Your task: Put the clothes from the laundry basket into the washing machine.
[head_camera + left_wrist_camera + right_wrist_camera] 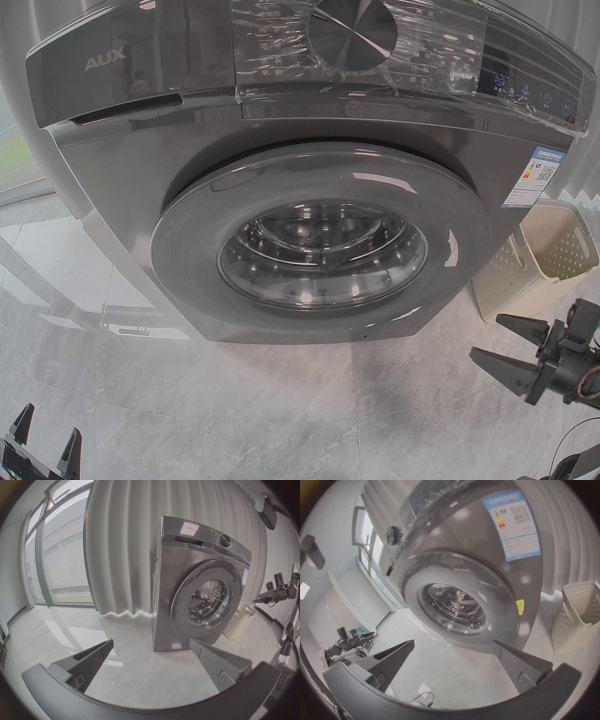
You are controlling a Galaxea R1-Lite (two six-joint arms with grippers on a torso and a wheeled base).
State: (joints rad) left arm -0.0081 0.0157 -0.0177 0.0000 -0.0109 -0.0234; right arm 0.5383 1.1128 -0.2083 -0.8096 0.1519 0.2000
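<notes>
So the washing machine [156,169] is a grey front-loader sitting right in front of the robot. Its round door [322,253] is closed flush, with the steel drum showing through the glass. The laundry basket [550,250] (cream plastic, little holes all over the walls) stands upright on the floor [250,400] just beside the machine, on the robot's right, by its front corner. From these angles I can't really see down to the bottom of it, so I can't tell what's inside.

The right gripper [485,335] hangs low on the right, near the basket but apart from it, pointing toward the machine. Its fingers are spread wide with nothing between them. The left gripper [52,419] is down at the near left, well apart from the machine. Its two fingers are spread as well and hold nothing.

Other bits: the knob [352,28] on the top panel sits under crinkly plastic film [281,44], and a blue-edged label [534,178] is stuck near the front's upper right corner. A pale curtain [125,542] hangs behind the machine, with a tall window [59,548] off to one side.
</notes>
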